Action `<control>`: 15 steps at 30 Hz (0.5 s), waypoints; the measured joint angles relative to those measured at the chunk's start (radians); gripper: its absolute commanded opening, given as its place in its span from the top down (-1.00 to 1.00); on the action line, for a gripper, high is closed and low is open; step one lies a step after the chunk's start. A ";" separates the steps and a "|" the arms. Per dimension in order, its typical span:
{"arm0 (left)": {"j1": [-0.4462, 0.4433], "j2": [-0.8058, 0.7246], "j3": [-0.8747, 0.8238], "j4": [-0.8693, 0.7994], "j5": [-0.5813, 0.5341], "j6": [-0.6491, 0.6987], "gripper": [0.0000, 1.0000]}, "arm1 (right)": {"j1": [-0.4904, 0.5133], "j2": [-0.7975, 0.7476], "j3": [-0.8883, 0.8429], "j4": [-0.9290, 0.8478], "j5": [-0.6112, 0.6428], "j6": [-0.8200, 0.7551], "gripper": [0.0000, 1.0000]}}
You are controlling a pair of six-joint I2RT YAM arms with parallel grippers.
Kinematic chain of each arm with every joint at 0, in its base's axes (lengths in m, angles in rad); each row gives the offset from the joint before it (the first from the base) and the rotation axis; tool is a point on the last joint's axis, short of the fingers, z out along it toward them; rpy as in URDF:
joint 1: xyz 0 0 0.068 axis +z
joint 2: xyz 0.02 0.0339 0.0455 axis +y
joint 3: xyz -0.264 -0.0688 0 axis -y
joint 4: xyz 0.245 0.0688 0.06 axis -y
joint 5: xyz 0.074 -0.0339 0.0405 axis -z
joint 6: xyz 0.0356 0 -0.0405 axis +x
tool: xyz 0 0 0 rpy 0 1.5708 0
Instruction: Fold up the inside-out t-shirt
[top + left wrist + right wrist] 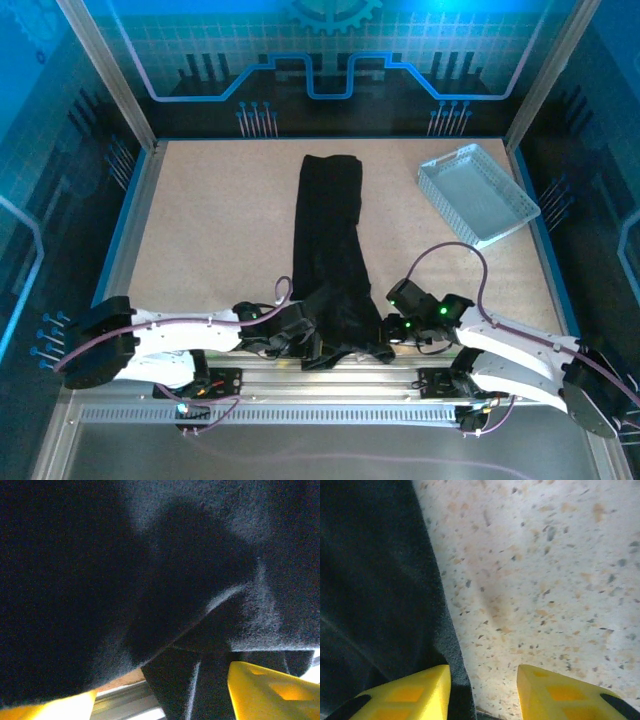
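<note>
t-shirt lies as long strip on table, near end between my grippers | left gripper jaws apart, cloth between | right gripper jaws apart at its edge | I judge it soft, light, limp: pinch near-end corners

Matt black cloth t-shirt, speckled matt tabletop, perforated plastic tray.

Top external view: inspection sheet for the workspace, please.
Surface: speckled beige tabletop, blue-edged.
Job's things: plain black fabric t-shirt, folded into a long narrow strip, near end bunched between the arms.
Clutter: light grey perforated plastic tray, far right, apart from the shirt.
Grippers: left gripper open, cloth between its fingers; right gripper open over the shirt's edge.
Cables: purple cables looped over both arms.
Surroundings: blue printed enclosure walls.
</note>
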 measured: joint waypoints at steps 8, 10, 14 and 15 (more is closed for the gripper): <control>0.000 0.011 0.003 -0.011 -0.014 -0.012 0.13 | 0.070 0.086 0.068 0.006 0.028 -0.012 0.00; 0.000 0.010 -0.003 0.011 -0.011 -0.020 0.19 | 0.082 0.086 0.103 0.002 0.051 -0.019 -0.02; 0.000 0.002 -0.015 0.027 -0.010 -0.025 0.28 | 0.088 0.123 0.173 0.006 0.093 -0.043 -0.04; 0.000 0.002 -0.018 0.031 -0.010 -0.025 0.30 | 0.089 0.140 0.183 0.010 0.100 -0.048 -0.04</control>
